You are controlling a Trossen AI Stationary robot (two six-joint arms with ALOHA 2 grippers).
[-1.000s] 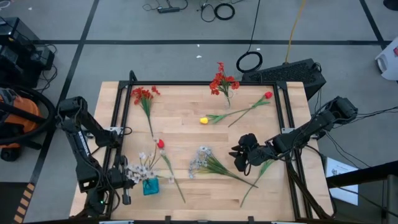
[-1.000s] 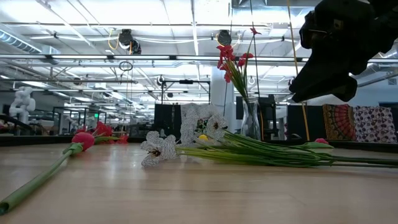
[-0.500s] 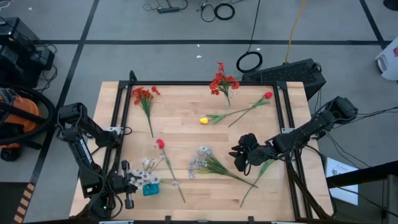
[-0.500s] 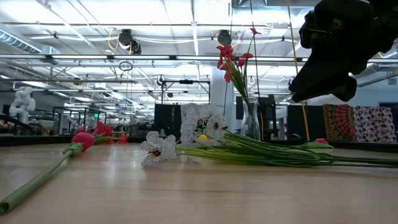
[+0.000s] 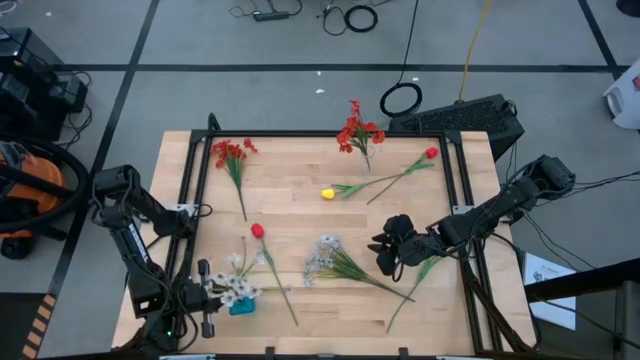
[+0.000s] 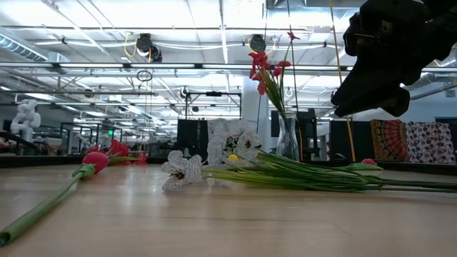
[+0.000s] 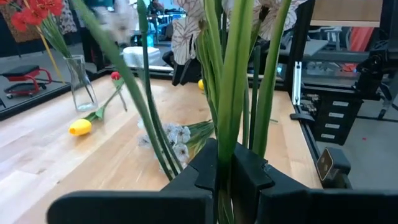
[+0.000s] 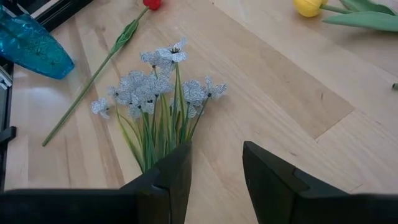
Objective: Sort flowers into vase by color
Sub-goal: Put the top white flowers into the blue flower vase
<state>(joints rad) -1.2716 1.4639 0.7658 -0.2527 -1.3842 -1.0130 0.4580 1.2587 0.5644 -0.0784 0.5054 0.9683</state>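
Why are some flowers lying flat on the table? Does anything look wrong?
Nothing looks broken. Loose stems just wait for sorting: a yellow tulip, red tulip and white spray lie flat. The left gripper holds white flowers over the blue vase.

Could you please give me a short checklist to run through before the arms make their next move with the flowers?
1. Left gripper on the white spray: ok, fingers closed around its green stems.
2. White spray over the blue vase: ok in the high view; whether the stems are inside, cannot tell.
3. Right gripper open: ok, a gap shows between its fingers.
4. Right gripper lined up with the second white spray: not yet, stems lie left of the gap between the fingers, not yet held.
5. Red tulip lying clear of the left gripper: ok, its stem lies off to the right in the high view.
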